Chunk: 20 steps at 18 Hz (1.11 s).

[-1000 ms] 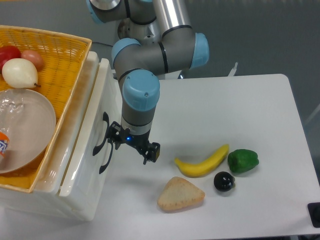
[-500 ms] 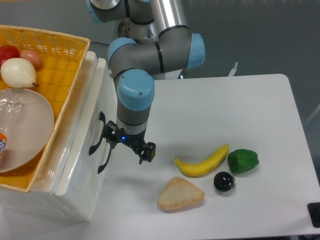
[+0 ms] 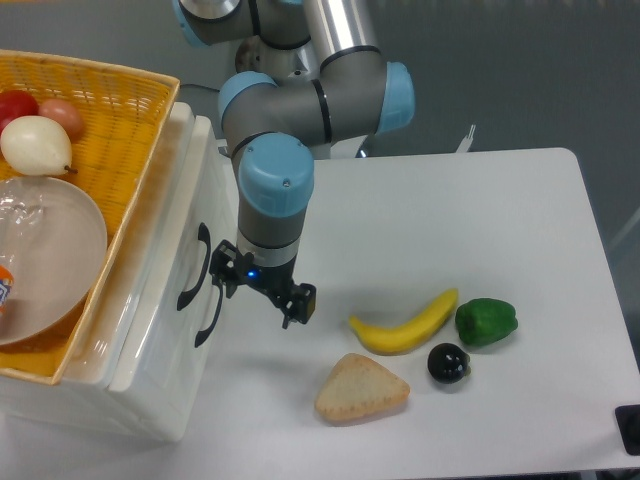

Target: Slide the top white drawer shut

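The top white drawer (image 3: 186,210) shows its glossy front at the left, close to level with the rest of the cabinet front. Its curved black handle (image 3: 191,270) lies just left of my gripper (image 3: 262,292). The gripper points down at the table and stands open, with nothing between its fingers. Its left fingertip (image 3: 222,279) is right beside the drawer front; whether they touch I cannot tell. The lower drawer's black handle (image 3: 210,318) sits just below and to the right of the upper one.
A yellow wicker basket (image 3: 135,110) with fruit and a clear bowl (image 3: 50,255) rests on the cabinet. To the right on the table lie a banana (image 3: 405,322), a green pepper (image 3: 486,321), a small black fruit (image 3: 448,362) and a piece of bread (image 3: 360,388).
The gripper moved left and the top drawer front slid left with it, into the cabinet. In the last half second the gripper drew back slightly to the right.
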Tool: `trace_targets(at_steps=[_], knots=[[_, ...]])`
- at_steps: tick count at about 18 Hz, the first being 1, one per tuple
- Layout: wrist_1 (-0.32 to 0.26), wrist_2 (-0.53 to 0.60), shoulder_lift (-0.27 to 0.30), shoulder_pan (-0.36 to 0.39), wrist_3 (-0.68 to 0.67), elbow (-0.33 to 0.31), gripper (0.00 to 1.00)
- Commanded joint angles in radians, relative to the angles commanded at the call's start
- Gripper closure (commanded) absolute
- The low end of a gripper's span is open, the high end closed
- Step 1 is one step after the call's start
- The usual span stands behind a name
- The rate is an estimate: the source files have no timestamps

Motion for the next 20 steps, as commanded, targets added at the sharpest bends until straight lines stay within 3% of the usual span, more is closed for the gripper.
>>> trace_targets(at_steps=[6,10,16,20], knots=[[-0.002,0.009,0.026,0.104,0.266,-0.005,0.0],[-0.009,0.121,0.037,0.184,0.46,-0.017,0.0],[-0.067,0.141,0.069,0.313,0.798,-0.017,0.0],[-0.08,0.143,0.075,0.344,0.827,-0.005,0.0]])
